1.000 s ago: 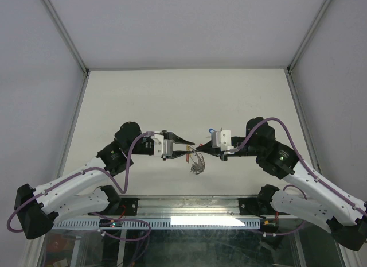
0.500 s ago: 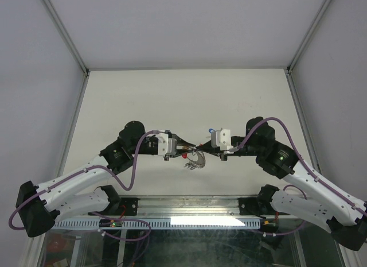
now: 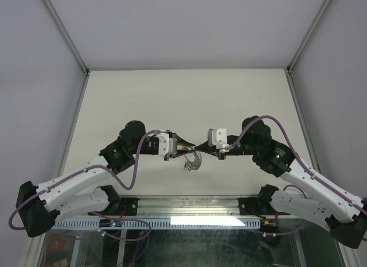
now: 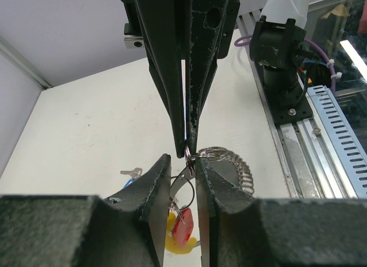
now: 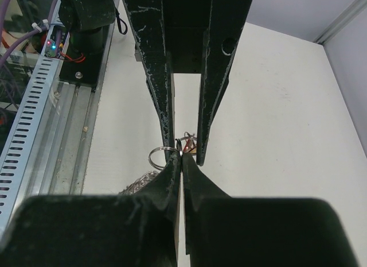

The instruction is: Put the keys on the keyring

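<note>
My two grippers meet tip to tip above the middle of the table. The right gripper is shut on the keyring, whose silvery coils hang below and beside its tips. The keyring's yellow section shows low between my left fingers. The left gripper stands narrowly apart, and the thin wire loop of the red-tagged key spans the gap and touches both pads. The red key hangs in the air from that loop. A blue-tagged key lies on the table beyond.
A metal rail runs along the near table edge, with the right arm's base bolted beside it. Frame posts bound the white table on the left and right.
The left gripper has moved slightly right, and its jaws have narrowed. The keyring and the red key have swung slightly under them.
</note>
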### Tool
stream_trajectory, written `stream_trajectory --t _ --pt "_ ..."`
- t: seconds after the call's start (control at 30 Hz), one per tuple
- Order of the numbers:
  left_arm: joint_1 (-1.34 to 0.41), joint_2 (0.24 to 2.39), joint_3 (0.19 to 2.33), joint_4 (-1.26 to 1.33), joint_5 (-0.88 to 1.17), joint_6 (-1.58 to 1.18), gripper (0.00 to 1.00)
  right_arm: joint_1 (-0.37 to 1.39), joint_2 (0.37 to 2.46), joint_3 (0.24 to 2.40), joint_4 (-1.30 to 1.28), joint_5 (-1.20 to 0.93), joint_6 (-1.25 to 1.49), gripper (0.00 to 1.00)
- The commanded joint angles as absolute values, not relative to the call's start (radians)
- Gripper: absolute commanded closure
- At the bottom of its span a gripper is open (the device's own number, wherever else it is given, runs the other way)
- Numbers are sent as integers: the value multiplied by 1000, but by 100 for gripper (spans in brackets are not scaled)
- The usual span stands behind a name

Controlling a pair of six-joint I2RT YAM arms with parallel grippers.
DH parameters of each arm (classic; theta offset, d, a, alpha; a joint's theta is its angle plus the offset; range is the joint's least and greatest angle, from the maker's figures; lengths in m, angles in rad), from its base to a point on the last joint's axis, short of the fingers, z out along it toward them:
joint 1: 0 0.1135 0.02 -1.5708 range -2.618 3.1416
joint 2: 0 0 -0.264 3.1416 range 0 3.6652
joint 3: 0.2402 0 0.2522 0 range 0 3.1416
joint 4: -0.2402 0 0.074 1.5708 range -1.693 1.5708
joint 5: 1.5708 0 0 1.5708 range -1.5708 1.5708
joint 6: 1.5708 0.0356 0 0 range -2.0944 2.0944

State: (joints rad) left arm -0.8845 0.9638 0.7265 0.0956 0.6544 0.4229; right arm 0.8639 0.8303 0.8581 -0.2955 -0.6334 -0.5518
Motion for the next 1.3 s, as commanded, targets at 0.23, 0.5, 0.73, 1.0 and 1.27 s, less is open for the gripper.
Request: stream_trajectory --t 0.23,0.5,0.73,1.0,1.27 --pt "-890 971 765 136 640 432 100 871 824 896 -254 -647 -561 100" --pt "-890 956 761 90 618 474 100 871 786 914 -320 -633 -608 82" --pt "-890 940 758 56 615 518 100 871 740 922 -384 -570 -647 66" --pt "-890 948 789 -14 601 571 100 871 762 907 -357 -598 -618 67" --pt "-890 1004 865 -74 377 479 100 871 772 852 -230 -452 -450 49"
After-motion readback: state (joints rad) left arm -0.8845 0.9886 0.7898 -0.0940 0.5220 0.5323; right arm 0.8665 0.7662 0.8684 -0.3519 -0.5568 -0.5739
